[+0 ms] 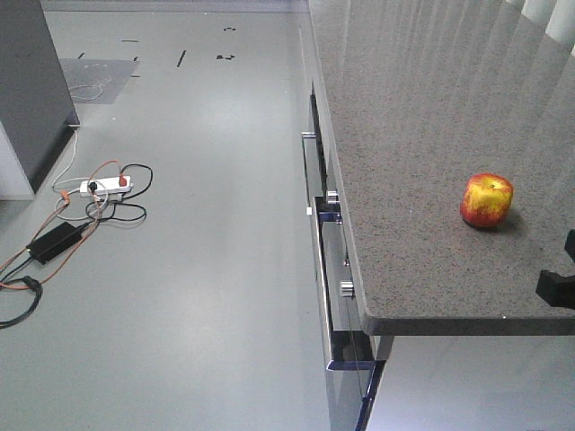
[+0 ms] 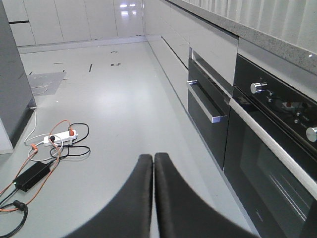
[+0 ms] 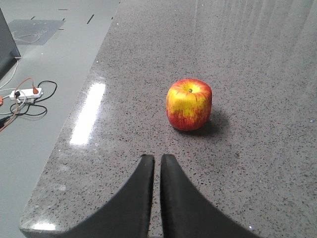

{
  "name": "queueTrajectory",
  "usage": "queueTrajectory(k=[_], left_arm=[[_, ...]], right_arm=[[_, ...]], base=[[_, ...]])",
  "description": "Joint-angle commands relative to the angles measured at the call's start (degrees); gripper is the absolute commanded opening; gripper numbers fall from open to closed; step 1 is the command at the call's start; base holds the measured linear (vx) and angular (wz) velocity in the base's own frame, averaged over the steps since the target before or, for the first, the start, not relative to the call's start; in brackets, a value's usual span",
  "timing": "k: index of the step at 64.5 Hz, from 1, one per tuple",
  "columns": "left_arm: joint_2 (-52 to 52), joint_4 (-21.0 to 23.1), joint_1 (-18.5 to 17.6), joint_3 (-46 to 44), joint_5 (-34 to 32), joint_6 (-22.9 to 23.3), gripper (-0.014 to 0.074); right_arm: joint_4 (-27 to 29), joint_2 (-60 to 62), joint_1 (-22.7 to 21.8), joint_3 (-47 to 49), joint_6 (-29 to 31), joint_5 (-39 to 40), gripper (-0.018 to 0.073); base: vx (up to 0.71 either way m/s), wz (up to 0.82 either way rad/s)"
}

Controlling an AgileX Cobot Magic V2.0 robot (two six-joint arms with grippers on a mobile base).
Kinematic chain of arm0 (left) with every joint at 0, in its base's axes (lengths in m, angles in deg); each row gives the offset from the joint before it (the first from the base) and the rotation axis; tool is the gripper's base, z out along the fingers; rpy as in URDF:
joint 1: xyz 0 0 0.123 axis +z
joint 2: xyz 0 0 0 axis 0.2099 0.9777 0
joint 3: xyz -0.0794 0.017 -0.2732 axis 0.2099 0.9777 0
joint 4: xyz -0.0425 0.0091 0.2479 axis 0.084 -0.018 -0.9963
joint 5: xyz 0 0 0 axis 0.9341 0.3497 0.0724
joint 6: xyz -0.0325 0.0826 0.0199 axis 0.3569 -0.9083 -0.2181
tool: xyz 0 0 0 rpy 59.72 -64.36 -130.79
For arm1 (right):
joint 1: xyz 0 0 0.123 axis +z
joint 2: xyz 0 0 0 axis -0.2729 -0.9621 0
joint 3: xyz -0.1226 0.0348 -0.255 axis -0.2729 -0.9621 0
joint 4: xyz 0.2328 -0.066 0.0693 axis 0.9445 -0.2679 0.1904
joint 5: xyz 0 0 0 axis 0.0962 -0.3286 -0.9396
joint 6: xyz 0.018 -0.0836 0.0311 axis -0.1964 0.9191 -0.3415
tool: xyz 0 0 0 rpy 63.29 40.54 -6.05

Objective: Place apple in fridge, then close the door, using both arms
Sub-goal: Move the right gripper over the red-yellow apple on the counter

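apple (image 3: pixel 189 104): it stands upright on the grey speckled tabletop (image 3: pixel 257 59), free, with nothing touching it. It is near the front corner, not far from the left edge.

right hand (image 3: pixel 157 161): its two fingers are together, almost touching, with nothing between them. It hovers over the tabletop, just in front of the apple and a little to the left of it.

left hand (image 2: pixel 153 158): the fingers are pressed together and hold nothing. It hangs high over the floor (image 2: pixel 109 109), beside the oven (image 2: pixel 277 148) and its drawer (image 2: pixel 208 106).

fridge: only a dark grey edge (image 1: pixel 31 90) shows at the far left, probably the fridge. I cannot tell whether the door is open.

step: I judge the task is at its beginning, the apple not yet taken.

risk 1: if the right hand advances with fingers together, it will push the apple, which is round and glossy and may roll away, maybe off the left edge.

risk 2: the hand is off the apple's centre line, so a grip could slip on the smooth skin.

risk 3: the cables (image 1: pixel 99 202) on the floor lie toward the fridge and could catch the base.
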Motion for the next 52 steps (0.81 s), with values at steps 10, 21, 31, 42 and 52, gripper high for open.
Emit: queueTrajectory(k=[10, 21, 31, 42, 52], left_arm=[[-0.83, 0.32, -0.30, 1.07, -4.06, 0.39, -0.0005], [-0.83, 0.32, -0.30, 1.07, -4.06, 0.39, -0.0005], [-0.83, 0.32, -0.30, 1.07, -4.06, 0.39, -0.0005], [-0.83, 0.32, -0.30, 1.07, -4.06, 0.39, -0.0005], [-0.83, 0.32, -0.30, 1.07, -4.06, 0.39, -0.0005]], right_arm=[[-0.07, -0.07, 0.13, 2.21, 0.14, 2.65, 0.0287], [-0.51, -0.07, 0.13, 2.21, 0.23, 2.29, 0.0542], [-0.56, 0.10, 0.13, 2.21, 0.23, 2.28, 0.0634], [-0.56, 0.10, 0.13, 2.16, 0.23, 2.21, 0.0614], [-0.35, 0.10, 0.13, 2.16, 0.18, 0.80, 0.0592]], base=[[0.00, 0.00], [0.00, 0.00], [0.00, 0.00], [0.00, 0.00], [0.00, 0.00]])
